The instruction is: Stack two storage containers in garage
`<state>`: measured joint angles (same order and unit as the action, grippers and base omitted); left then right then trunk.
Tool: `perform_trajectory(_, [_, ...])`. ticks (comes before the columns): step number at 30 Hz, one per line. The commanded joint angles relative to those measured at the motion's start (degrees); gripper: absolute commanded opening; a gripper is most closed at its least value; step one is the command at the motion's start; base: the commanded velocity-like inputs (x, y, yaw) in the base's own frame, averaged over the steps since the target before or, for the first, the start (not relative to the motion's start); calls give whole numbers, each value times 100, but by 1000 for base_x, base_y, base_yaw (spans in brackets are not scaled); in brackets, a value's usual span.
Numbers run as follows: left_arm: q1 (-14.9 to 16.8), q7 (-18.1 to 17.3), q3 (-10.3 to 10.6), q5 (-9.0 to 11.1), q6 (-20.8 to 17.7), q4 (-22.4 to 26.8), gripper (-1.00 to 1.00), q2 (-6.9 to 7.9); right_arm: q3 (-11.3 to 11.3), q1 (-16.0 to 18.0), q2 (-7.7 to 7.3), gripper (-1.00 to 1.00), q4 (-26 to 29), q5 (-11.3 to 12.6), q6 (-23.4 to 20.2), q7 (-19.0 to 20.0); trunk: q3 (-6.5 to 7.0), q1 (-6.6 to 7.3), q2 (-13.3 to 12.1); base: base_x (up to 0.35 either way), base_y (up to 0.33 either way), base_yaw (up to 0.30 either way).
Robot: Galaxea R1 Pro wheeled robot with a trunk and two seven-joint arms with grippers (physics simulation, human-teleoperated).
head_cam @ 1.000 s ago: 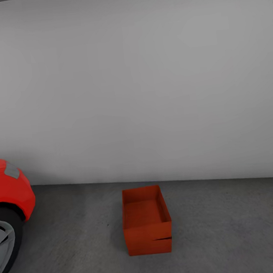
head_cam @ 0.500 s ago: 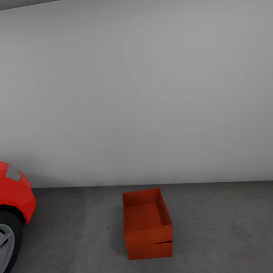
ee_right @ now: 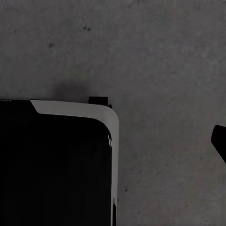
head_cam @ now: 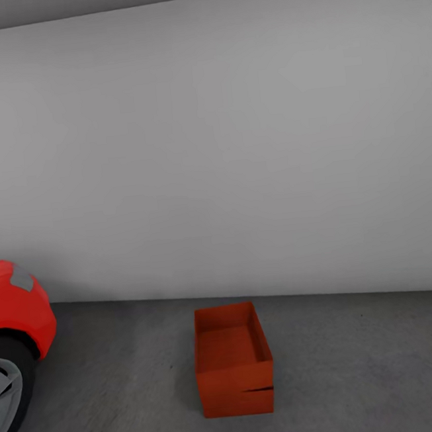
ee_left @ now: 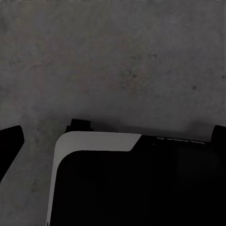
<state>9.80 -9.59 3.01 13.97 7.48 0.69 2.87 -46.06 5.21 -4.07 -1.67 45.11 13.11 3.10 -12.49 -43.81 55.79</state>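
On garage floor (head_cam: 365, 373): two storage containers (head_cam: 232, 360) stacked, unlabelled; hands' grip state indeterminable

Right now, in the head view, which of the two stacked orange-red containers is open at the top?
The upper storage container shows its open top and bare inside. The lower storage container, on the floor, is covered by it; only a dark seam separates them.

Stacked storage containers (head_cam: 233, 360) on floor (head_cam: 365, 366) before wall (head_cam: 235, 141); car (head_cam: 14, 317) left
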Motion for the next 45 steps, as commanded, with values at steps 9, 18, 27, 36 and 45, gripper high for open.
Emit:
perform_trajectory(9, [5, -25, 33, 53, 16, -8, 100, 1, -44, 6, 3, 100, -18, 59, 33, 32, 76, 0, 5, 0, 0, 0])
perform_trajectory(18, [5, -26, 33, 53, 17, -8, 100, 0, -44, 6, 3, 100, -18, 55, 33, 32, 160, 0, 5, 0, 0, 0])
perform_trajectory(27, [5, -25, 33, 53, 17, -8, 100, 2, -44, 6, 3, 100, -18, 51, 42, 35, 243, 0, 5, 0, 0, 0])
perform_trajectory(36, [6, -26, 33, 53, 17, -8, 100, 0, -44, 6, 3, 100, -18, 51, 42, 35, 326, 0, 5, 0, 0, 0])
perform_trajectory(45, [5, -25, 33, 53, 16, -8, 100, 2, -52, 6, 3, 100, -18, 51, 42, 35, 410, 0, 5, 0, 0, 0])
